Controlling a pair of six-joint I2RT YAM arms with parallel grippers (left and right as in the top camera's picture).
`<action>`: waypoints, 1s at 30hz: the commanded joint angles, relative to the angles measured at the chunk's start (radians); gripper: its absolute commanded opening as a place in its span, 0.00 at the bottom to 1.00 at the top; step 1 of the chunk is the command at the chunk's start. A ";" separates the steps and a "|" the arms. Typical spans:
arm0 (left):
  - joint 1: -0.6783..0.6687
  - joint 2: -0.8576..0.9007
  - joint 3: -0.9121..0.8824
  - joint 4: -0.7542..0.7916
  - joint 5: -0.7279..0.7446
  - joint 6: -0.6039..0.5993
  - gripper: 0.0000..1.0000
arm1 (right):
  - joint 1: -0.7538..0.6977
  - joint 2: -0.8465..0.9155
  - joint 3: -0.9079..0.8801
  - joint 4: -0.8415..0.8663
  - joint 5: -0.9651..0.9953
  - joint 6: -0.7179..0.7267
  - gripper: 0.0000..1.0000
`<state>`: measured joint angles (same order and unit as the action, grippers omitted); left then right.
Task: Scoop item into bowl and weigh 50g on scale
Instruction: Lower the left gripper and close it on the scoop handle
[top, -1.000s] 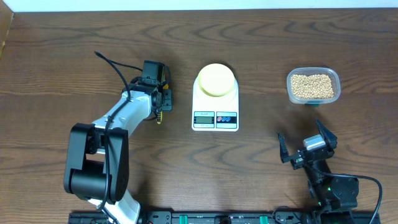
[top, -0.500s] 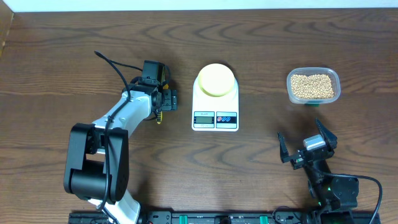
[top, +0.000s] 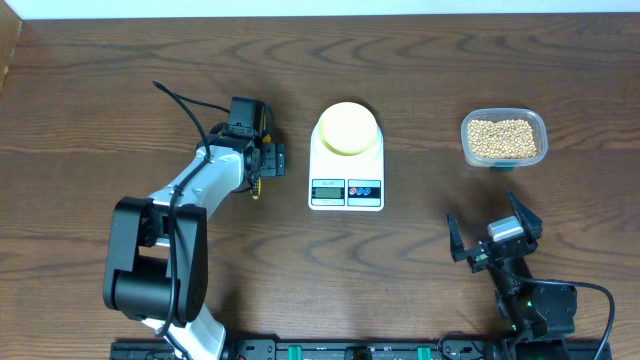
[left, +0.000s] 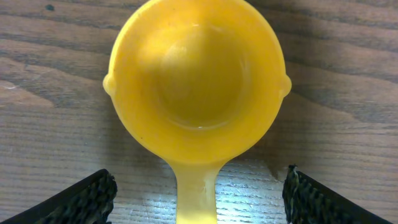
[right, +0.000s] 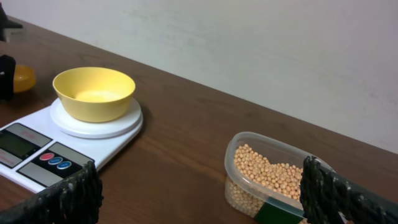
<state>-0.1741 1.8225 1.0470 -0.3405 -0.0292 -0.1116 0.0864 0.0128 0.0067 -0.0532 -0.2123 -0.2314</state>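
Note:
A bright yellow scoop (left: 196, 81) lies on the table, empty, hollow side up. Its handle (left: 196, 196) runs between the fingers of my left gripper (left: 199, 194), which stands open with wood showing on both sides of the handle. In the overhead view the left gripper (top: 262, 158) sits left of the white scale (top: 346, 187). The pale yellow bowl (top: 347, 127) stands empty on the scale's platform (right: 94, 93). The tan beans (top: 502, 138) fill a clear tub (right: 239, 196) at the right. My right gripper (top: 484, 222) is open, near the front edge below the tub.
The scale's display and its red and blue buttons (top: 363, 187) face the front edge. The table's far edge meets a pale wall (right: 249, 50). Bare wood lies between the scale and the tub (top: 504, 114).
The left gripper's fingers have spread wider around the scoop's handle. The scoop, bowl, scale, tub and right arm have not moved.

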 joint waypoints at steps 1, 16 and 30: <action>-0.001 0.017 0.002 0.000 -0.010 0.025 0.83 | -0.004 -0.001 -0.001 -0.003 -0.003 -0.009 0.99; -0.001 0.051 0.002 0.051 -0.070 0.059 0.43 | -0.004 -0.001 -0.001 -0.004 -0.003 -0.009 0.99; -0.001 0.051 0.002 0.051 -0.070 0.059 0.38 | -0.004 -0.001 -0.001 -0.003 -0.003 -0.009 0.99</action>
<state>-0.1741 1.8610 1.0470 -0.2878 -0.0818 -0.0547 0.0864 0.0128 0.0067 -0.0532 -0.2123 -0.2314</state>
